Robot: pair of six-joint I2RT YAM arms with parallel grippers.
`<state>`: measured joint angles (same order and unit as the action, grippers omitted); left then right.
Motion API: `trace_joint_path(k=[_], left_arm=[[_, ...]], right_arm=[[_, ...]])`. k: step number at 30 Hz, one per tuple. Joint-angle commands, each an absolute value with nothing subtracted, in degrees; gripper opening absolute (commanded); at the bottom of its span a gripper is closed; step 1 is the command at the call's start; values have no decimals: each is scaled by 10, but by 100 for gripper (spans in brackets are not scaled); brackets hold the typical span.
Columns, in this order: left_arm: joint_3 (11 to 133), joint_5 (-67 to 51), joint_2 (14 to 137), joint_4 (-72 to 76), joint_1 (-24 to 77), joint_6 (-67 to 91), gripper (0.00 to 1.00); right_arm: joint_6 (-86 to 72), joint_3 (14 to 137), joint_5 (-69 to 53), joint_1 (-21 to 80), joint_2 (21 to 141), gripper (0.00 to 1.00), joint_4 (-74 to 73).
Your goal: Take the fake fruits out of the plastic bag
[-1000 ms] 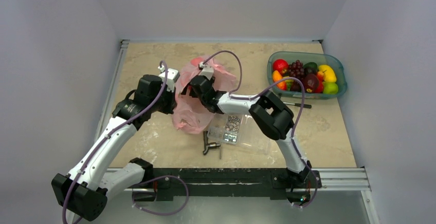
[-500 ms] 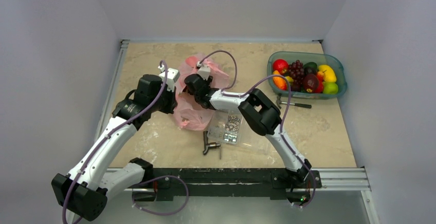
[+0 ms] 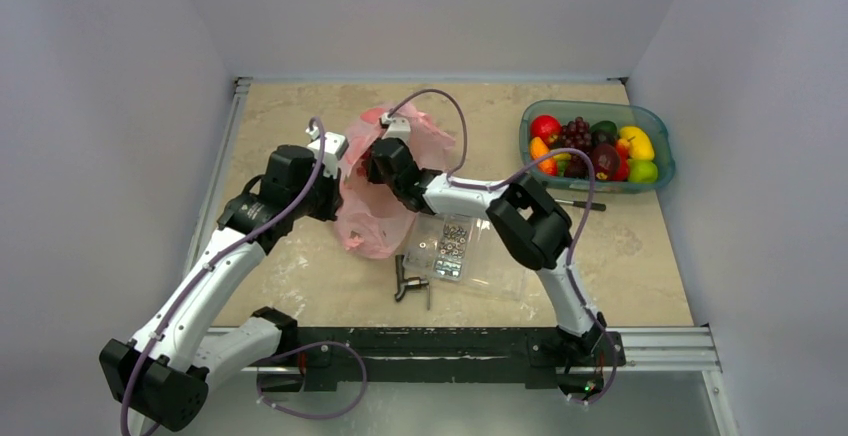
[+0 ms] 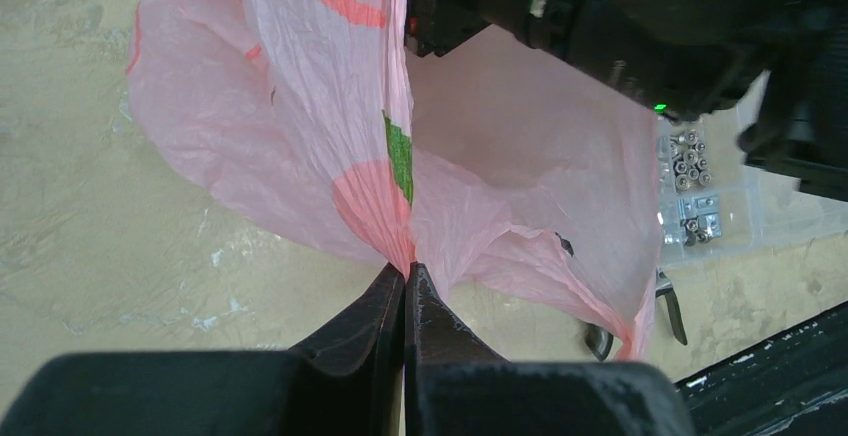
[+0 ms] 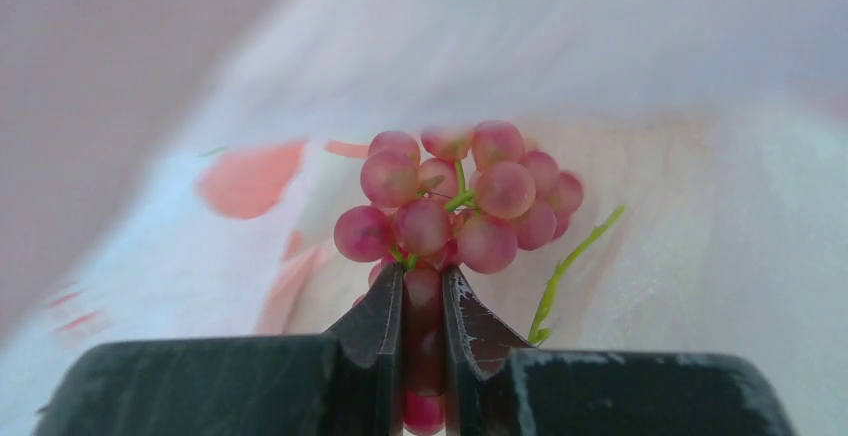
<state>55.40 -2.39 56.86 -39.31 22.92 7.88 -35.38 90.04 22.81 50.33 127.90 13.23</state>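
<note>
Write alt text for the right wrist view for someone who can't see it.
The right arm's fingers are shut on the lower grapes of a pink-red grape bunch, seen close up inside the plastic bag. Pale pink film with peach-coloured prints fills the background, and a thin green stem trails to the bunch's right.

One plastic bag [image 3: 365, 226], one pink grape bunch [image 5: 460, 196], one fruit tub [image 3: 600, 187], one screw box [image 3: 450, 246]

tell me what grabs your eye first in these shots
The pink plastic bag hangs bunched mid-table, its edge pinched by the left gripper. Inside it, the right gripper is shut on a red grape bunch. At the far right sits a teal tub heaped with bright fake fruits.
</note>
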Motion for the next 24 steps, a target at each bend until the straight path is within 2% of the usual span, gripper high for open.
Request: trace_joint_path(k=[1, 12, 24], left_arm=[[561, -15, 553, -380, 228, 79, 0], [563, 31, 551, -388, 228, 87, 0], [570, 93, 572, -402, 227, 100, 0]], right_arm=[[-311, 855, 155, 502, 1185, 0, 196], [-244, 752, 76, 513, 1036, 0, 161], [-162, 722, -40, 514, 861, 0, 78]])
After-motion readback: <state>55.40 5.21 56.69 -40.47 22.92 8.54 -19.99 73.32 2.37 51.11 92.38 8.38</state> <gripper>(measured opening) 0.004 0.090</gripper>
